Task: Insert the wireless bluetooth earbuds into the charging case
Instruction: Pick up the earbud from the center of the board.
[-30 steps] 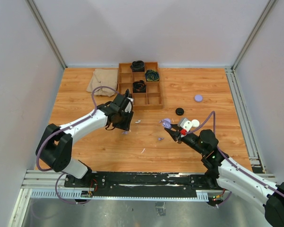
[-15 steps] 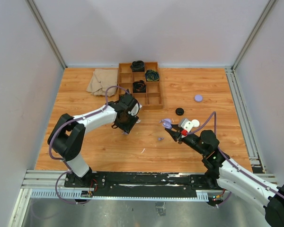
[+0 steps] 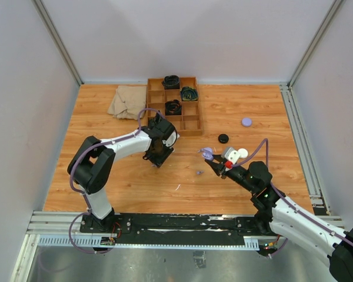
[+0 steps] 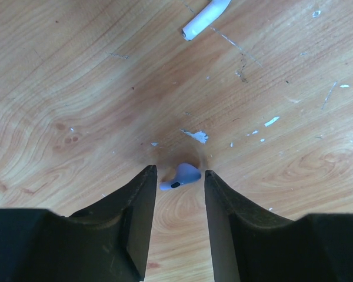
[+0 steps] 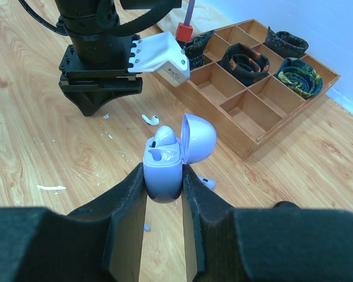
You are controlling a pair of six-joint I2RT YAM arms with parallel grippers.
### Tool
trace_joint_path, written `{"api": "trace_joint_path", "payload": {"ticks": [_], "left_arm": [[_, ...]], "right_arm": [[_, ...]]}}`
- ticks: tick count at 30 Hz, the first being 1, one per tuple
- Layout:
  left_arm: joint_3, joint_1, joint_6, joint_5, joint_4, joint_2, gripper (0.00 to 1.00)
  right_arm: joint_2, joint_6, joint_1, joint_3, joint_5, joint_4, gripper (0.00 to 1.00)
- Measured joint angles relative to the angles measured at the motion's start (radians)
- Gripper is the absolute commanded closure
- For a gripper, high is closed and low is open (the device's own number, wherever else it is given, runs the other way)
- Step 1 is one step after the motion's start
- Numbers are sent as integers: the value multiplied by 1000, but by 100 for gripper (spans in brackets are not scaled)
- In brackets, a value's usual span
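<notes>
Pale walls close in a wooden table (image 3: 106,176), and low over its boards the left claw (image 4: 180,176) points straight down with its jaws partly spread. Between the two black fingers (image 4: 138,211) lies a lilac earbud (image 4: 182,174), flat on the wood. It sits very close to both inner faces, and whether either one touches it cannot be told. A white earbud (image 4: 205,17) lies on the table well beyond the fingertips. The left arm rises from its base at the near edge, bends sharply at the elbow and reaches toward the middle of the table, wrist turned down. The right claw (image 5: 163,176) is pressed together on a lilac charging case (image 5: 163,163), pinching its lower body from both sides and holding it upright above the table. Its lid (image 5: 198,136) is swung open to the far side, and one lilac bud (image 5: 165,136) sits in a socket. Just past this claw a second loose lilac earbud (image 5: 206,183) rests on the wood. Farther ahead stands a wooden tray (image 5: 247,126) of compartments, some holding dark coiled bands. The right arm stretches low from the near right corner, its forearm angled toward the centre. A white puck (image 3: 242,153) and a black puck (image 3: 223,138) lie just beside its wrist, and a lilac puck (image 3: 246,121) lies farther off.
</notes>
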State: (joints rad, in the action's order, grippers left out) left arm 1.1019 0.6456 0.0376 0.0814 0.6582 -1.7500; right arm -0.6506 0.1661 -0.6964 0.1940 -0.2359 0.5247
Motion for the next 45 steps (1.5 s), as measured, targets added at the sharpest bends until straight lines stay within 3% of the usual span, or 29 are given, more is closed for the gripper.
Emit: {"api": "trace_joint_path", "payload": {"ticks": [25,38,45], "left_arm": [[3,1,-32,16,4,-12,72],[3,2,-178,22,-13,200,74],[-2,3,-287,31,-72,387,76]], "right_arm": [[-17,0,0,13,-27,-3,89],[-87,-2,-6,60,-91,30,89],[-145,-14,-23,62,-119,118,89]]}}
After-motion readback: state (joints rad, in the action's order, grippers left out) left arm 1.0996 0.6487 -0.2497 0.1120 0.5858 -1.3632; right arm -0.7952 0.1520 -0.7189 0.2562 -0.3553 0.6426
